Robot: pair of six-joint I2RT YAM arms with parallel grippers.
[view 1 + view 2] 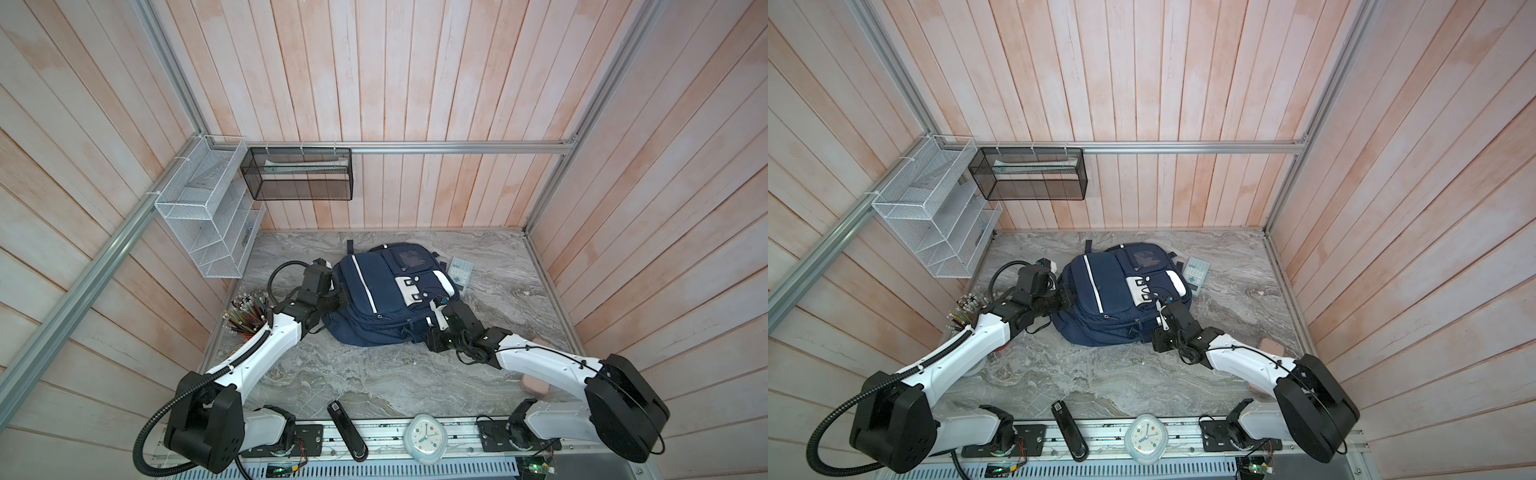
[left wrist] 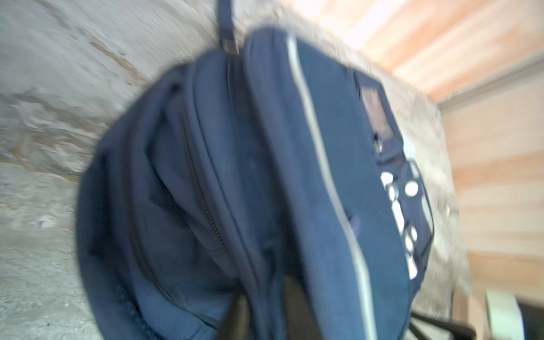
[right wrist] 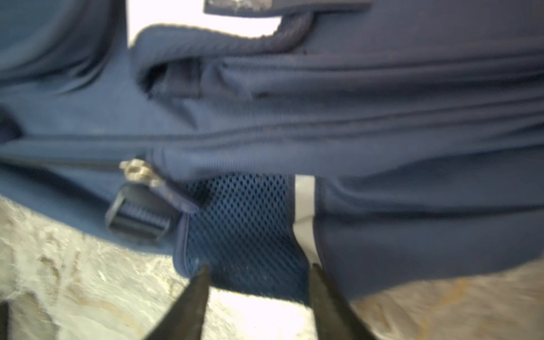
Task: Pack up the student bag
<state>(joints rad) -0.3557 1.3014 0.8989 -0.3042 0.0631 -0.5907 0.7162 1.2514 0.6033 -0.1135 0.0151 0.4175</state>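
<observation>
Whitewashed pinkish wooden plank walls (image 1: 415, 83) enclose a grey marbled stone-look surface (image 1: 374, 374) that lies beneath the jaws. Well beyond the jaws, at the far left corner, a white wire-mesh tiered rack (image 1: 199, 216) and a black mesh rectangular basket (image 1: 299, 174) hang from silver aluminium frame rails (image 1: 457, 147). The light is soft and even.

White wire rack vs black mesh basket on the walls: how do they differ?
Colour: the white rack is white wire, the black basket dark mesh.
Mount: the white rack hangs on the left-side rail, the black basket on the back rail.
Build: the white rack is taller with stepped tiers; the black basket is a low long box.
Both are see-through, hung from the aluminium frame near one corner.
</observation>
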